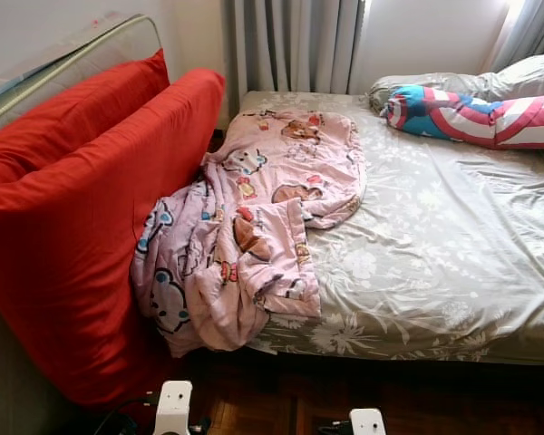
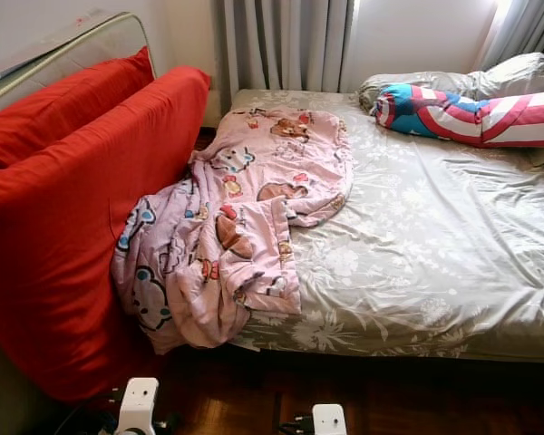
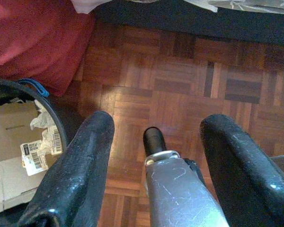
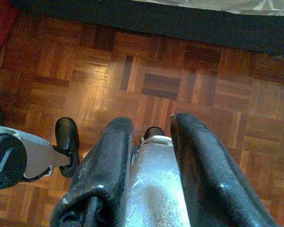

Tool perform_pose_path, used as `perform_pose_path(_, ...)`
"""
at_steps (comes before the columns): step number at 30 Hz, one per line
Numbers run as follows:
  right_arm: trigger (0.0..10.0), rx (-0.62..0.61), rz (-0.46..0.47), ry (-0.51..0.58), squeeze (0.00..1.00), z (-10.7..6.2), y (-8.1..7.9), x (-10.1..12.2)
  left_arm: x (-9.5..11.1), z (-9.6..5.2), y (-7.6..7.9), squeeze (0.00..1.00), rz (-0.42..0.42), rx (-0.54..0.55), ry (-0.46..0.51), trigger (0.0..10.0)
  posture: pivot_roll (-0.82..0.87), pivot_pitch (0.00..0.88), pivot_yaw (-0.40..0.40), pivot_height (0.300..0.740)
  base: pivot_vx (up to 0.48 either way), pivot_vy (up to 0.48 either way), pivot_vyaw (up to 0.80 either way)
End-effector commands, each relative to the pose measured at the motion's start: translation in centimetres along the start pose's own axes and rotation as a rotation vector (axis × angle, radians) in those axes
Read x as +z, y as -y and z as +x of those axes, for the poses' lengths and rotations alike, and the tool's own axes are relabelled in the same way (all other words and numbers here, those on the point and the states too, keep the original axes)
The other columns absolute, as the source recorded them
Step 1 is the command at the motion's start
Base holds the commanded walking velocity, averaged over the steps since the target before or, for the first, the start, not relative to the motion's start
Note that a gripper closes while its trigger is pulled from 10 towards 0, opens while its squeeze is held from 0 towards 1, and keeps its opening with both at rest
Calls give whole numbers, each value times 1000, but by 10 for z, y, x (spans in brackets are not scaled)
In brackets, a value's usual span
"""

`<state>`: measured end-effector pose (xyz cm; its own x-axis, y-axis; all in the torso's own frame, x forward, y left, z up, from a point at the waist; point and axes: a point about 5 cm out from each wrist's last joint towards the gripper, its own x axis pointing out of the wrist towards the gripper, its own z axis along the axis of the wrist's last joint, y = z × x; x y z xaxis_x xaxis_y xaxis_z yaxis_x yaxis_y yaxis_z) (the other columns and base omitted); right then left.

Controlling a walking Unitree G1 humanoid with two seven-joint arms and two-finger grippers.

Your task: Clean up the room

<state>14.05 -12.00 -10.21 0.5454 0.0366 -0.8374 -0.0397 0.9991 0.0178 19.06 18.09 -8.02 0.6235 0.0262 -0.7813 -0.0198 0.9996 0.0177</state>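
Bedroom in a lived-in home. Evidence: a bed (image 1: 453,263) with a grey floral sheet, unmade, a pink cartoon-print blanket (image 1: 254,227) crumpled across it and spilling over the near edge. At the far end, a grey pillow (image 1: 490,83) plus a red, white and blue striped bolster (image 1: 476,116). Big red cushions (image 1: 82,217) stand propped along the bed's left side against a metal-framed piece by the wall. Grey curtains (image 1: 295,45) hang behind the bed, daylight coming in at the top right. Dark parquet floor (image 3: 180,85). A black bin (image 3: 33,142) holding cardboard and crumpled paper sits on the floor by the cushions.
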Motion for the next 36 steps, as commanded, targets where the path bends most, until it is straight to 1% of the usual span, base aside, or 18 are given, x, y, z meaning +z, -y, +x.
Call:
perform_pose_path(1, 10000, 20, 4, -2, 0, 0, -8, 0, -2, 0, -1, 0, 12, -6, -17, 10000, -84, 0, 7, 740, 0, 0, 0)
perform_pose_path(12, 10000, 30, -23, 0, 0, 0, -9, 1, -2, 0, -1, 0, 7, -7, -14, 10000, -84, 0, 7, 740, 298, 0, 0)
perform_pose_path(15, 10000, 29, -29, -2, 0, 0, -9, 1, -2, 0, -1, 0, 6, -8, -13, 10000, -84, 0, 6, 740, 345, 0, 800)
perform_pose_path(16, 10000, 27, -15, -5, 0, 0, -9, 0, -2, 0, -1, 0, 5, -9, -13, 10000, -84, 0, 6, 740, 352, 0, 513)
perform_pose_path(18, 10000, 20, 7, -5, 0, 0, -8, 0, -2, 0, -1, 0, 4, -9, -13, 10000, -84, 0, 6, 740, 356, 0, 0)
perform_pose_path(32, 10000, 29, -26, -3, 0, 0, -9, 1, -1, 0, -1, 0, 1, -10, -12, 10000, -84, 0, 5, 740, 355, 0, 0)
perform_pose_path(36, 10000, 31, -32, 3, 0, 0, -9, 2, -1, 0, -1, 0, 5, -7, -12, 10000, -85, 0, 5, 740, 332, 0, 623)
